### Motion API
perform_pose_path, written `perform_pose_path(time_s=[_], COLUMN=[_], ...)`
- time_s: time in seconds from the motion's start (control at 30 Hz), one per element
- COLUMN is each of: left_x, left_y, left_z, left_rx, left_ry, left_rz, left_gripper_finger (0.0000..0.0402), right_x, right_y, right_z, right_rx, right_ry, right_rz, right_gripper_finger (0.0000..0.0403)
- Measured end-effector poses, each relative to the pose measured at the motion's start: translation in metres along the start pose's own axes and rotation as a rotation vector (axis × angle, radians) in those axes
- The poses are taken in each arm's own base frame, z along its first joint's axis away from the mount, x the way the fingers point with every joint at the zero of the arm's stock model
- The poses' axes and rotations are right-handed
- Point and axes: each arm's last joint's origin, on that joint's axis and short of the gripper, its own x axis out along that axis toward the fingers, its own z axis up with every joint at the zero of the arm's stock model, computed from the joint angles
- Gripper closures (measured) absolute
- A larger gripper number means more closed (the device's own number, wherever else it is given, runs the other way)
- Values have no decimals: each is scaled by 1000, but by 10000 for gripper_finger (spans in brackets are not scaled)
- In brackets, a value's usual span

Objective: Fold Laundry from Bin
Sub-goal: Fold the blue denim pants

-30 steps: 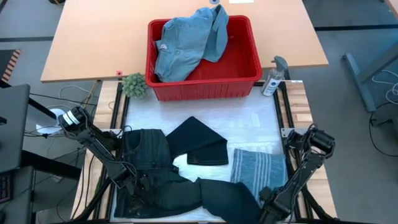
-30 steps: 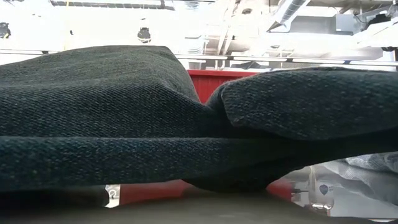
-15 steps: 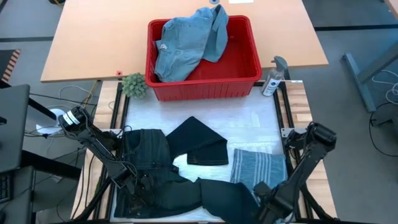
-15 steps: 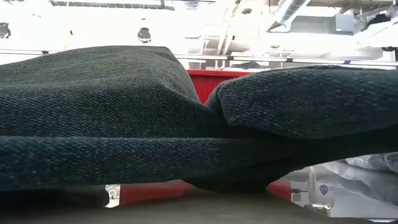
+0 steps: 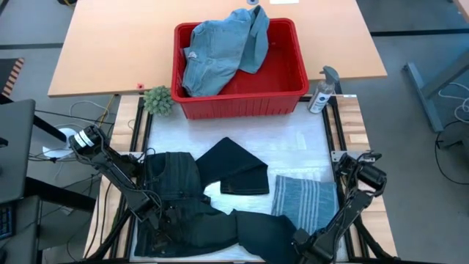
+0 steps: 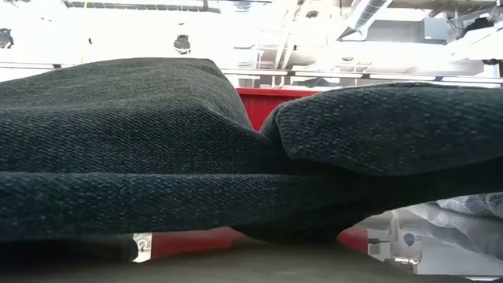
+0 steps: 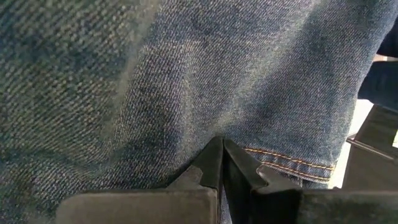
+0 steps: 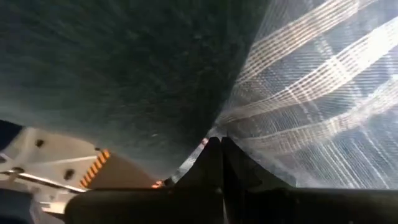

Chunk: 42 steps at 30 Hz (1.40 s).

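The left gripper (image 7: 222, 142) is pinched tight against dark jeans (image 5: 172, 192), faded blue denim with an orange-stitched hem just beside its tips. The right gripper (image 8: 221, 142) is likewise clenched, its tips at the seam where dark navy trousers (image 5: 267, 231) meet the blue-grey white-striped towel (image 5: 304, 196) (whether cloth sits between them, I cannot tell). Well beyond both, the red bin (image 5: 286, 92) holds crumpled light blue denim (image 5: 220, 48).
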Motion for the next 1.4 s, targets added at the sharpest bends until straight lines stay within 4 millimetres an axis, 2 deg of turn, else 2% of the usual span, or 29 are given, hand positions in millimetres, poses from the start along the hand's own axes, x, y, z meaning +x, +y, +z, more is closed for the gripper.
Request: perform_pose_path(time_s=[0.13, 0.47, 0.63, 0.7, 0.77, 0.93, 1.03, 1.1, 1.27, 1.4], left_x=[0, 0, 0, -1, -3, -8, -8, -8, -8, -8], left_y=[1, 1, 1, 1, 1, 0, 0, 0, 0, 0], left_z=[2, 3, 2, 2, 2, 2, 2, 2, 2, 2], left_rx=[-7, 6, 5, 5, 4, 5, 11, 11, 10, 21], left_ry=[4, 26, 45, 42, 36, -1, -1, -1, -4, -5], left_rz=[-4, -17, -22, -25, -29, -31, -30, -31, -31, -32], left_gripper_finger=[401, 401, 401, 401, 401, 401, 401, 401, 401, 401], right_x=[4, 23, 25, 17, 1, -59, -85, -91, -75, -68], right_y=[-5, -37, -34, -29, -26, -26, -22, -19, -7, 0], right_z=[2, 7, 7, 4, -1, -14, -14, -7, 16, 25], right_rx=[33, 38, 39, 43, 53, 69, 48, 37, 130, 220], right_ry=[2, 126, 139, 97, 52, -98, -256, -347, -350, -328], right_rz=[-26, -266, -235, -206, -169, 6, 181, 234, 198, 199], right_gripper_finger=[388, 388, 388, 388, 388, 386, 355, 325, 247, 176])
